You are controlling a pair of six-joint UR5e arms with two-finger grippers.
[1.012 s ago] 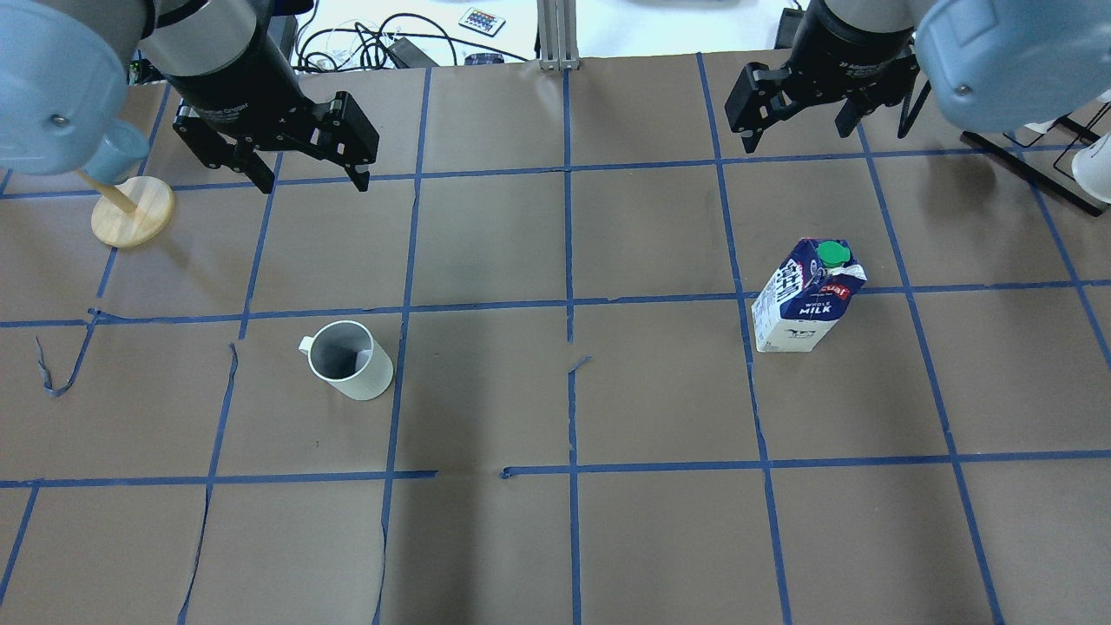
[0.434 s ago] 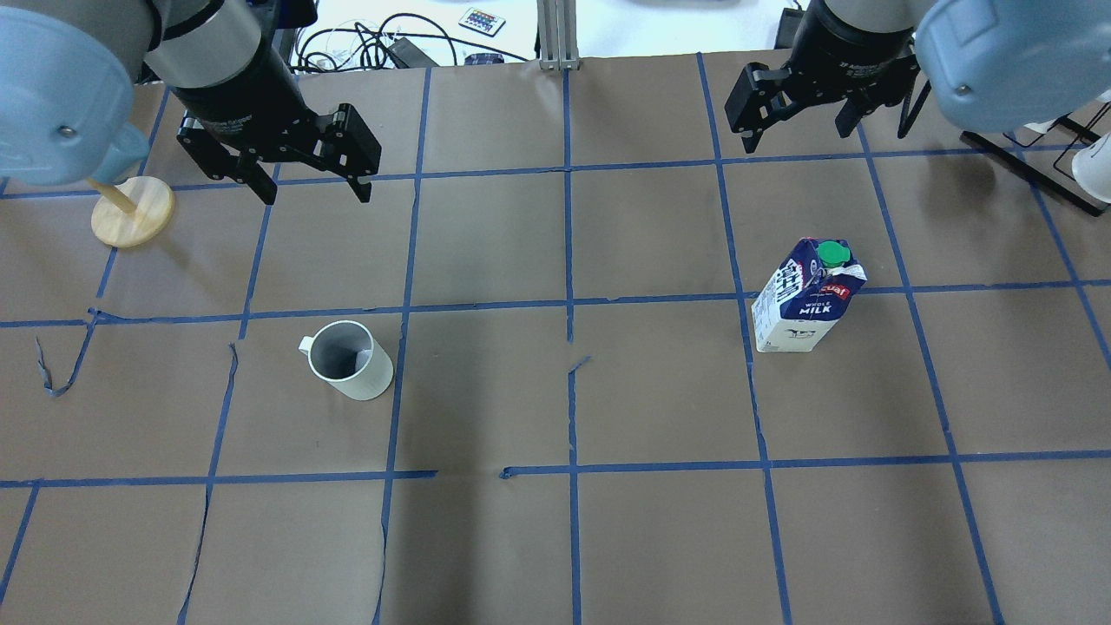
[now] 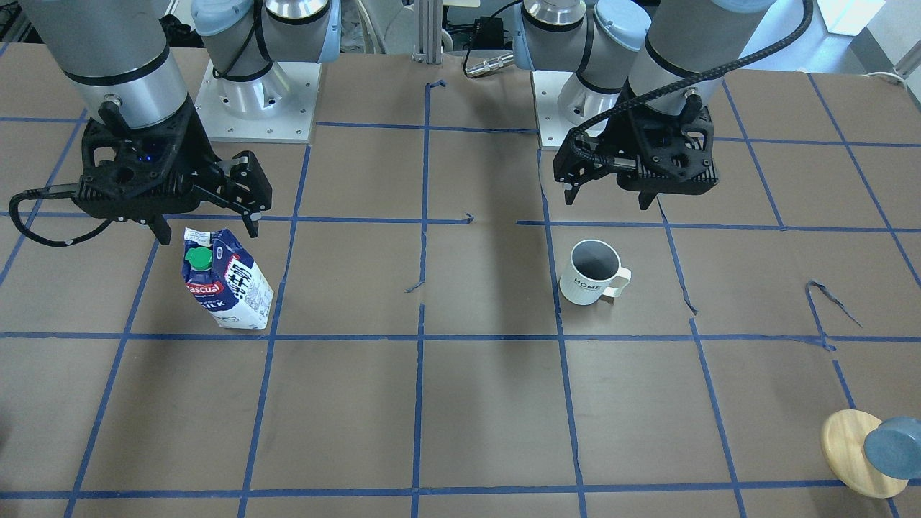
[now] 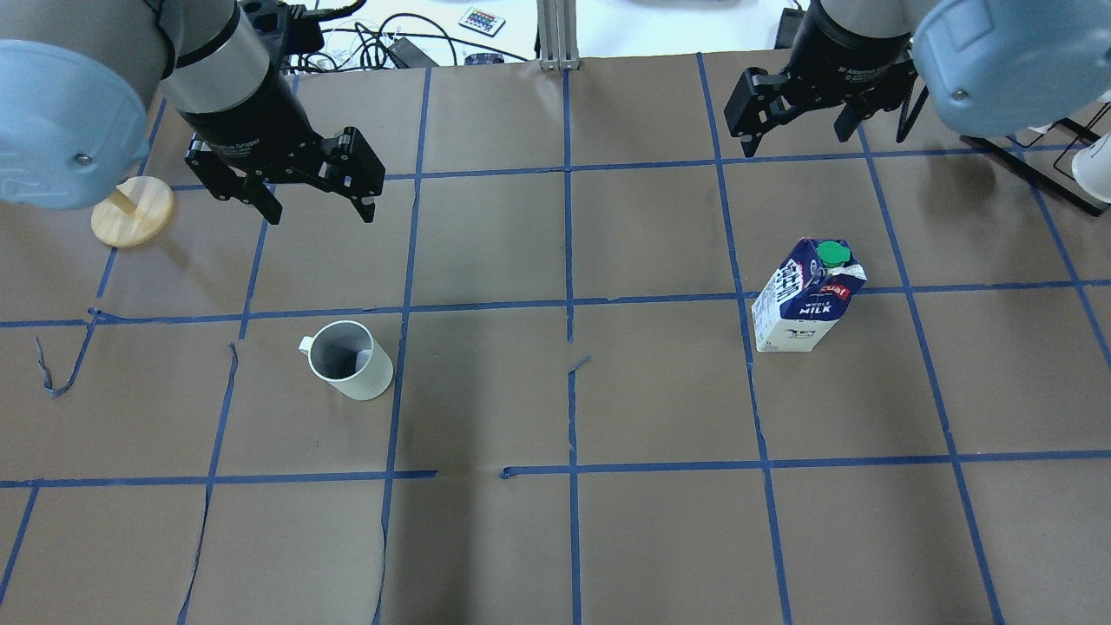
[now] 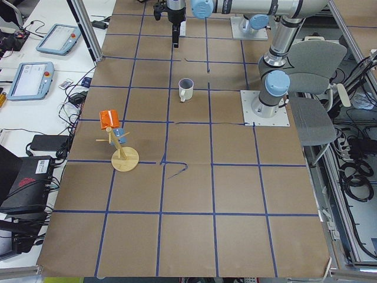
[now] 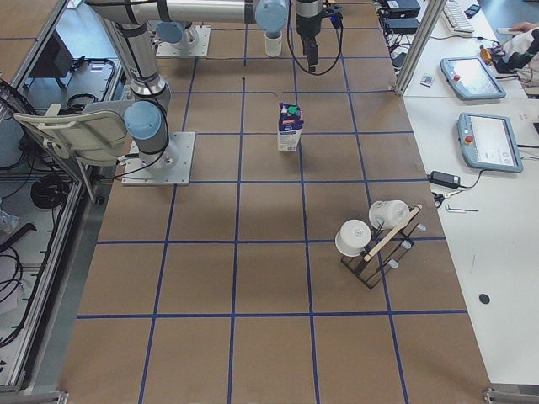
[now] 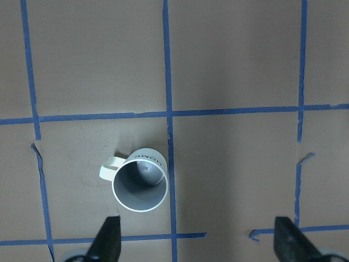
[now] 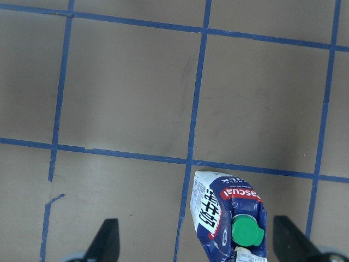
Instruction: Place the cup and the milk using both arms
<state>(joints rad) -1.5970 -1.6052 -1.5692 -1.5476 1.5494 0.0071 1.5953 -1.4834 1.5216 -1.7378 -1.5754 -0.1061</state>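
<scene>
The white cup (image 4: 351,365) stands upright on the brown table, handle to the overhead view's left; it also shows in the front view (image 3: 593,277) and the left wrist view (image 7: 140,183). My left gripper (image 4: 321,213) is open and empty, above and beyond the cup; its fingers frame the left wrist view (image 7: 197,243). The milk carton (image 4: 807,299) stands upright on the right side, green cap on top, also in the front view (image 3: 227,280) and the right wrist view (image 8: 232,224). My right gripper (image 4: 794,143) is open and empty, beyond the milk and above it (image 3: 209,232).
A wooden disc stand (image 4: 132,211) with a blue-grey cylinder (image 3: 892,446) stands at the far left of the table. A black rack with white cups (image 6: 375,244) stands at the far right. Cables (image 4: 364,39) lie past the table's far edge.
My left gripper has moved a little nearer the cup in the overhead view, still open. The right gripper has barely shifted. Cup and milk have not moved.
</scene>
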